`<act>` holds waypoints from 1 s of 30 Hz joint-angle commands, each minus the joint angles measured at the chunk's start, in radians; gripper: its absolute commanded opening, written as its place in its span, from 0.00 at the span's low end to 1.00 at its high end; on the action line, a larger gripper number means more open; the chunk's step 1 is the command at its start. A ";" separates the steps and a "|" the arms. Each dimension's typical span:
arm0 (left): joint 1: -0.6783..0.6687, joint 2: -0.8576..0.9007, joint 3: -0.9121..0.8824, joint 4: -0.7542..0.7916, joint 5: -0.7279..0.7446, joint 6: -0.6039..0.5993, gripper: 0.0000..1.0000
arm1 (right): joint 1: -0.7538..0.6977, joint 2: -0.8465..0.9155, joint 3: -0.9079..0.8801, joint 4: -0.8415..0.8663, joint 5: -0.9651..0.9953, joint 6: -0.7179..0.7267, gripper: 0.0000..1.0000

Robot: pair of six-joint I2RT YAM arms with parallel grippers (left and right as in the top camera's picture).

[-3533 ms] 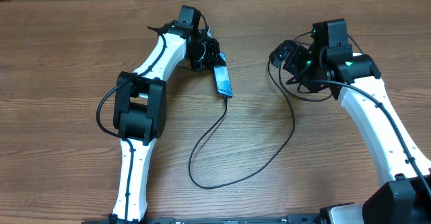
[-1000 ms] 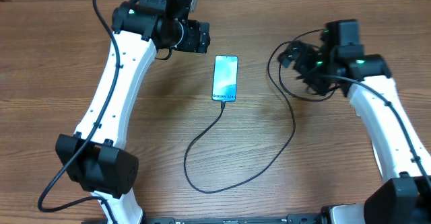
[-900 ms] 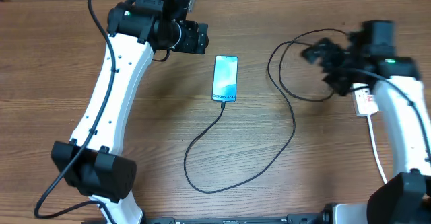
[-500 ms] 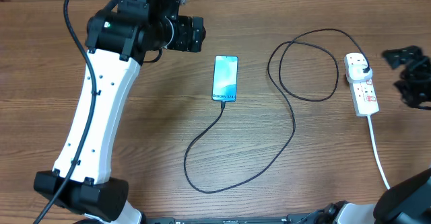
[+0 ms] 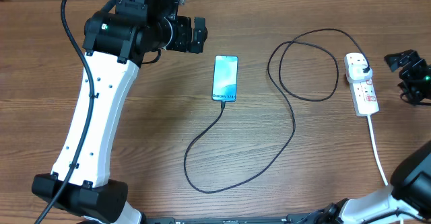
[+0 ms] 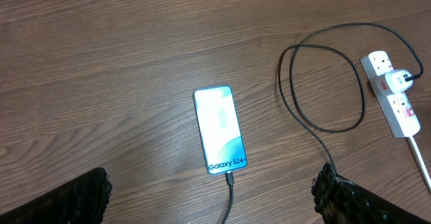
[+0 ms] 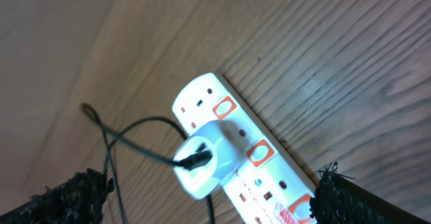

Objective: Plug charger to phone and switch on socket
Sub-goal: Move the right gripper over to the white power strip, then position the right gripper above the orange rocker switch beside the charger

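Note:
The phone (image 5: 225, 78) lies flat mid-table, its cyan screen lit, also seen in the left wrist view (image 6: 219, 130). The charger cable (image 5: 292, 126) runs from the phone's lower end in a big loop to a white adapter (image 7: 205, 158) seated in the socket (image 5: 361, 84), a white power strip with orange-red switches (image 7: 259, 153). My left gripper (image 5: 200, 34) hovers open, left of and above the phone, nothing between its fingers (image 6: 81, 198). My right gripper (image 5: 406, 69) stands open at the right edge, just right of the socket, holding nothing.
The socket's thick white cord (image 5: 379, 158) runs down toward the front right edge. A second loop of the cable (image 5: 303, 62) lies between phone and socket. The wooden table (image 5: 148, 130) carries nothing else.
My right arm has swung away to the right, uncovering the socket with the adapter in it. My left arm has lifted far up and its jaws have spread wider. The phone has turned and shifted slightly.

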 commanded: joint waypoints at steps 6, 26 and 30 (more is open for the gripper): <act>0.002 -0.026 0.006 0.000 -0.001 0.008 1.00 | 0.090 0.077 0.008 0.044 -0.001 -0.047 1.00; 0.002 -0.026 0.006 -0.007 -0.002 0.008 0.99 | 0.136 0.185 0.007 0.091 -0.002 -0.101 1.00; 0.002 -0.026 0.006 -0.007 -0.002 0.008 1.00 | 0.136 0.185 0.007 0.099 -0.031 -0.126 1.00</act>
